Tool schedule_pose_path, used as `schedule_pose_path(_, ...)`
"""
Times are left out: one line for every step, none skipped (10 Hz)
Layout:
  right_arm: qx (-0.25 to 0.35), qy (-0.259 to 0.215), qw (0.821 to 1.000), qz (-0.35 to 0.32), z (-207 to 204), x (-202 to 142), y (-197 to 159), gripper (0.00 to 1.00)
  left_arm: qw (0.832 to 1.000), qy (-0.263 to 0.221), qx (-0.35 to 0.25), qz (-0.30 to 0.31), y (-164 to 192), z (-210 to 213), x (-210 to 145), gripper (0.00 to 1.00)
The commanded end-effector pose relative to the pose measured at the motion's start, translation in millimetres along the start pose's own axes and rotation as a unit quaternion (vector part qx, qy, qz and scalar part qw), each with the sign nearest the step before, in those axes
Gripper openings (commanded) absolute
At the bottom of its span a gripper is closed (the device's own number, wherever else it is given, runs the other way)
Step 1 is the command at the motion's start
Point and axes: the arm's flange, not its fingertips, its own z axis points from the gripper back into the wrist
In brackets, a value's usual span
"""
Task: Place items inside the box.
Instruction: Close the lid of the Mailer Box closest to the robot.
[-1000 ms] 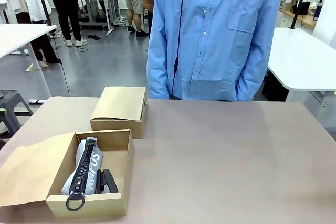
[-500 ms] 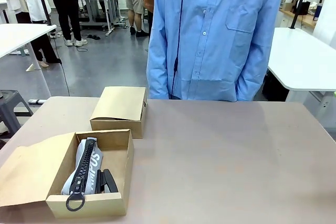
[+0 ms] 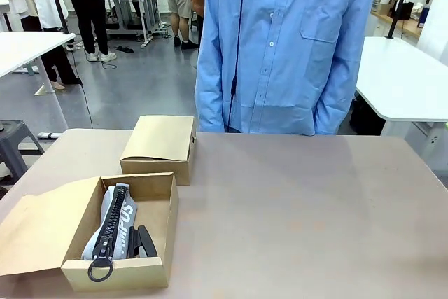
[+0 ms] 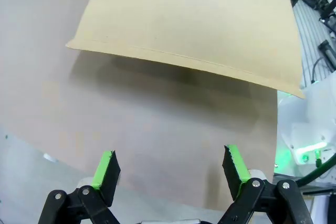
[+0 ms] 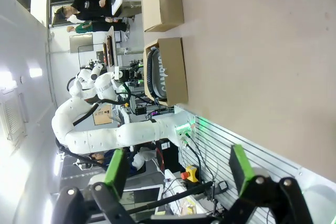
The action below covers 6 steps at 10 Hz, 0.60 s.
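Nothing on the table had shifted since the earlier front views. We saw the open box point(image 3: 150, 197) holding the grey pouch point(image 3: 115, 225) and a black stapler point(image 3: 143, 241) beside it, its flap point(image 4: 191, 22) lying outward. Our left gripper point(image 4: 170, 169) and right gripper point(image 5: 176, 169) stood wide apart, holding nothing. We judged that the pouch's ring pull point(image 3: 100, 269), overhanging the near wall, could snag the flap on closing.
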Motion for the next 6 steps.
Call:
schedule_pose_path(0.010,-0.002,1.000,0.000,1.1,0.8,4.3,1.00,1.000,-0.024,-0.002,0.002,0.8,-8.0,11.7,1.00)
schedule_pose_path(0.010,-0.002,1.000,0.000,1.1,0.8,4.3,1.00,0.999,-0.039,0.003,-0.005,1.1,-8.2,16.4,1.00)
schedule_pose_path(0.010,-0.002,1.000,0.000,1.1,0.8,4.3,1.00,0.999,-0.040,0.017,-0.007,1.1,-3.0,18.6,1.00)
schedule_pose_path(0.010,-0.002,1.000,0.000,1.1,0.8,4.3,1.00,0.999,-0.040,0.028,-0.010,-0.1,2.7,20.8,1.00)
schedule_pose_path(0.010,-0.002,1.000,0.000,1.1,0.8,4.3,1.00,0.998,-0.053,0.031,-0.020,-2.6,3.7,25.4,1.00)
schedule_pose_path(0.010,-0.002,1.000,0.000,1.1,0.8,4.3,1.00,0.998,-0.055,0.021,-0.029,-3.7,-0.2,29.7,1.00)
